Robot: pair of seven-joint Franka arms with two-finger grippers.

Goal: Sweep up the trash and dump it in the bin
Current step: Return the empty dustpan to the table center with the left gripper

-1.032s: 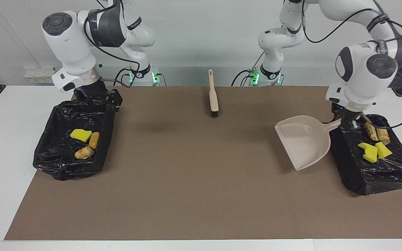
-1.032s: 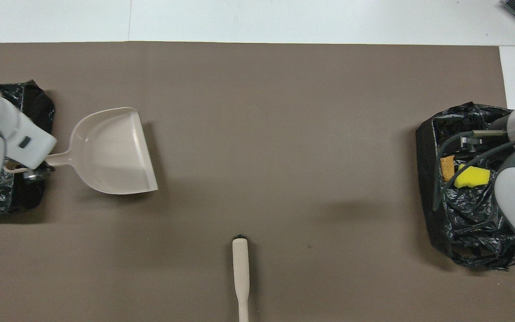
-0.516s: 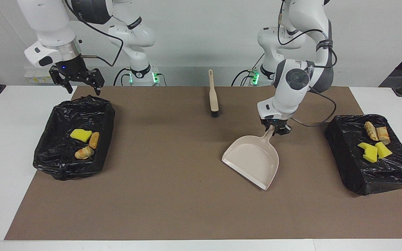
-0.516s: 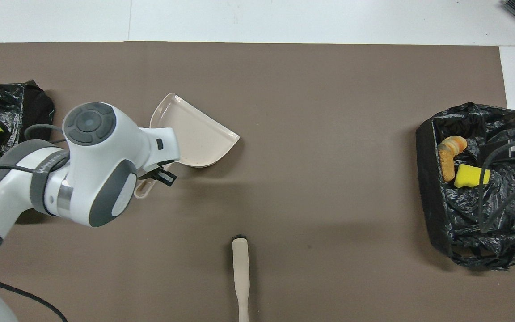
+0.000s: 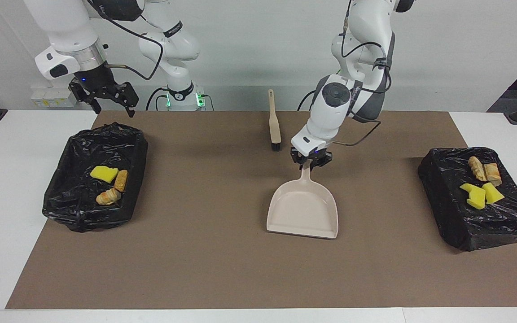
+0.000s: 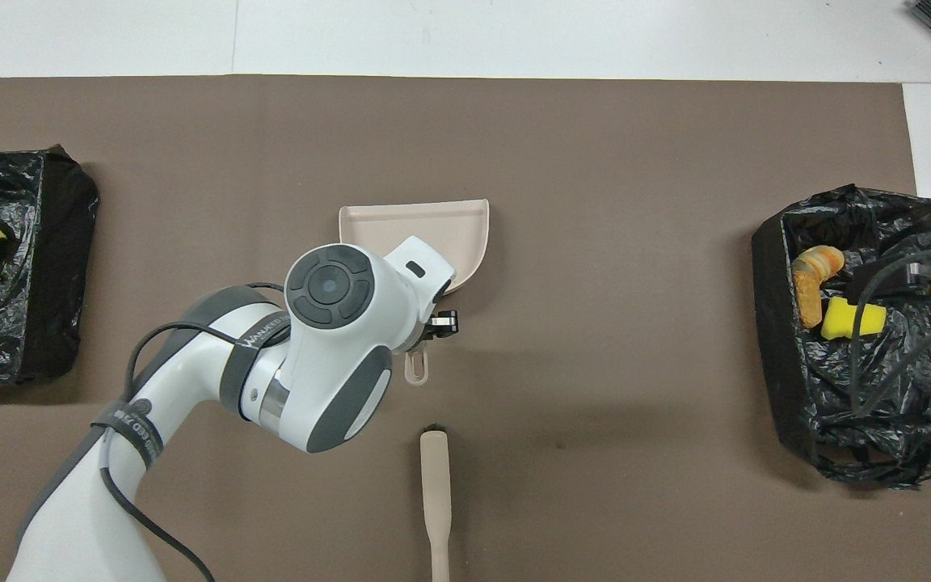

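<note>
Right pincer [image 5: 108,104]: released, raised over the bin [image 5: 94,177] at the right arm's end, which holds three trash scraps [image 5: 108,179]. Left pincer [image 5: 311,162]: clenched on the dustpan [image 5: 302,211] handle at mid-mat, its long axis running away from the robots, brush [image 5: 273,121] lying nearer them. Second bin [image 5: 480,202] at the left arm's end holds the other scraps [image 5: 480,190]; overhead, it is partly cut off.

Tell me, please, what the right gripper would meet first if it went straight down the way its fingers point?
Probably the rim of the black bag-lined bin at the right arm's end; the open right gripper hangs above the middle of its length, though depth is unclear.
</note>
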